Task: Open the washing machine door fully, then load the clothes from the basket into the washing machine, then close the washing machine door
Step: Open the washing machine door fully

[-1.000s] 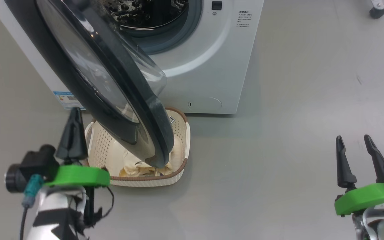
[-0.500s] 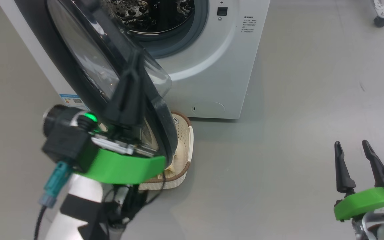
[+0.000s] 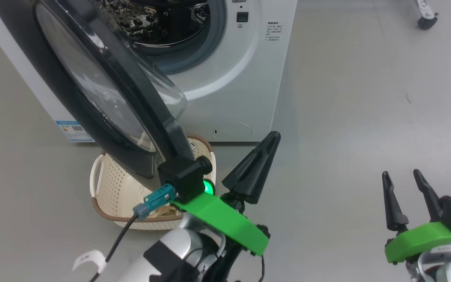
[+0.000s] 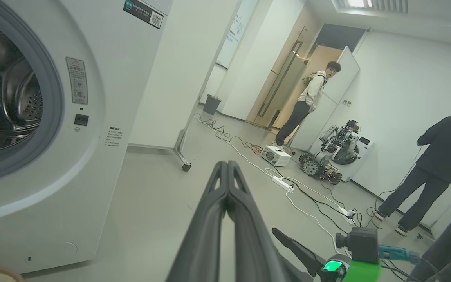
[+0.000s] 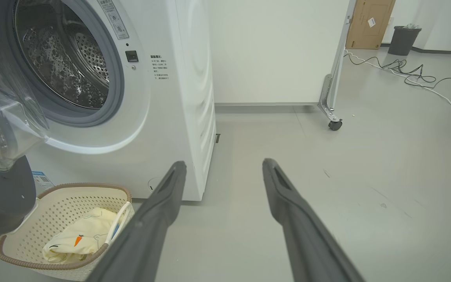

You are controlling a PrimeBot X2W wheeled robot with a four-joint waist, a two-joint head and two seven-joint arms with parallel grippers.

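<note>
The washing machine [image 3: 241,78] stands at the top with its steel drum [image 5: 65,58] exposed. Its door [image 3: 104,90] is swung out toward me, black rim and glass bowl hanging over the basket [image 3: 112,184]. In the right wrist view the basket [image 5: 53,203] holds cream-yellow clothes [image 5: 80,239] with a carrot mark. My left gripper [image 3: 273,138] is shut on nothing and points up-right, just right of the door's lower edge; its fingers [image 4: 225,184] press together. The wrist block sits under the rim, contact unclear. My right gripper [image 3: 401,173] stands open at the lower right, with its fingers [image 5: 163,196] apart.
Grey floor spreads to the right of the washer. A caster leg [image 5: 334,124] of a partition stands behind. The left wrist view shows a person [image 4: 311,102] by a doorway, another person [image 4: 437,164] at right, a wheeled robot [image 4: 335,156] and floor cables [image 4: 288,184].
My left arm has swung from left of the basket, across the door's front, to its right edge, fingers now pointing up-right. The head camera shifted. The right gripper held still.
</note>
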